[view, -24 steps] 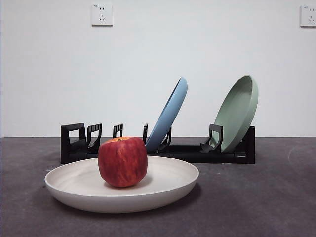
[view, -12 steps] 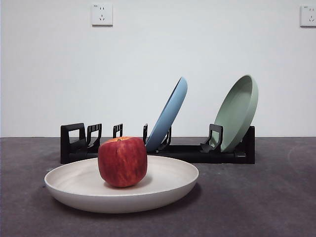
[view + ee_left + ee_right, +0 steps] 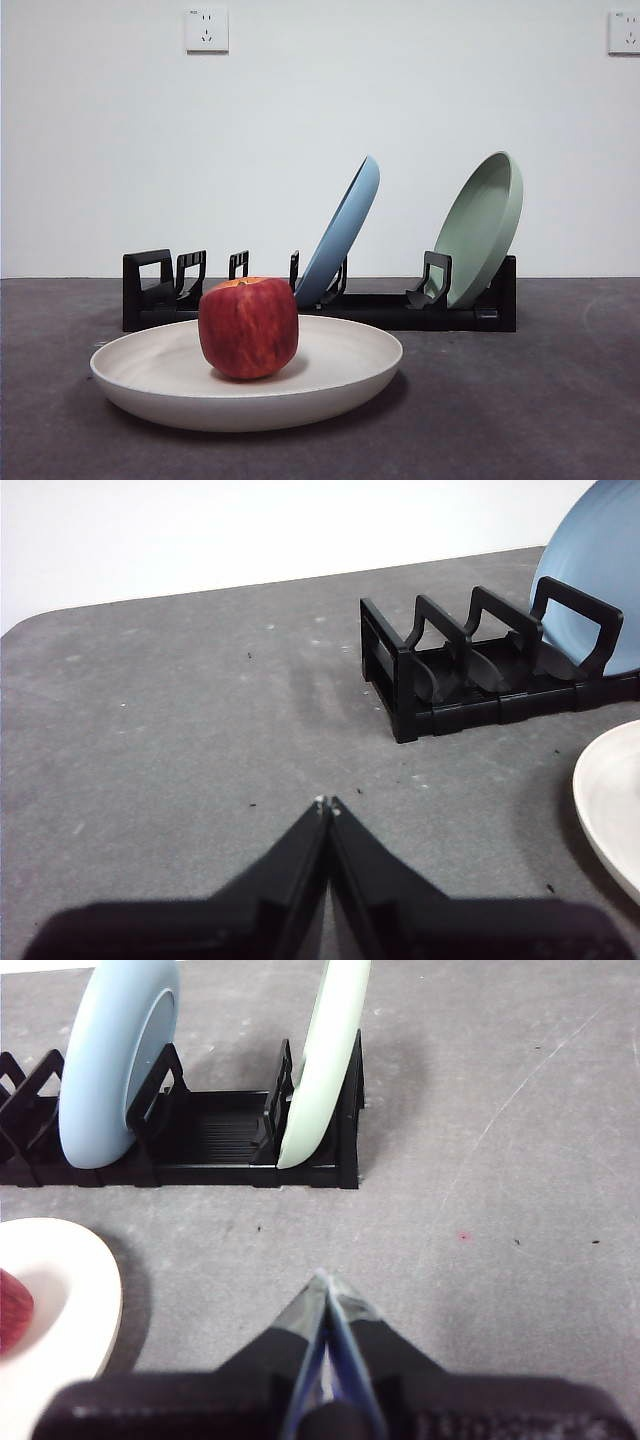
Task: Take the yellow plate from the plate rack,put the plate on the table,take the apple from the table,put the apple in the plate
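The red apple sits in the cream yellow plate, which lies flat on the dark grey table in front of the black plate rack. An edge of the plate shows in the left wrist view, and the plate with a sliver of the apple shows in the right wrist view. My left gripper is shut and empty above bare table, off the rack's end. Also shut and empty, my right gripper hovers over the table in front of the rack.
A blue plate and a sage-green plate lean in the rack's slots. Several empty brackets stand at the rack's left end. A white wall with two sockets lies behind.
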